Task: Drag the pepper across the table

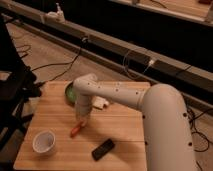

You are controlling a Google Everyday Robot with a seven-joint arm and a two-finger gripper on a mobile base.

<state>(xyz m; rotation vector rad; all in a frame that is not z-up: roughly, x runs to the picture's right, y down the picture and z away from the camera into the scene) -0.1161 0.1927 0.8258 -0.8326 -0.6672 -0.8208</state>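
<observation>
The pepper (75, 130) is a small slender red-orange item lying on the light wooden plank table (55, 112), a little left of its middle. My gripper (81, 120) hangs from the white arm directly over the pepper's upper right end and seems to touch it there. The pepper's lower left end points toward the white cup (43, 141).
A white cup stands near the front left of the table. A black rectangular block (103, 149) lies near the front edge. A green bowl (70, 92) and a white item (100, 103) sit at the back. Cables run on the floor behind. A dark chair (12, 85) is at the left.
</observation>
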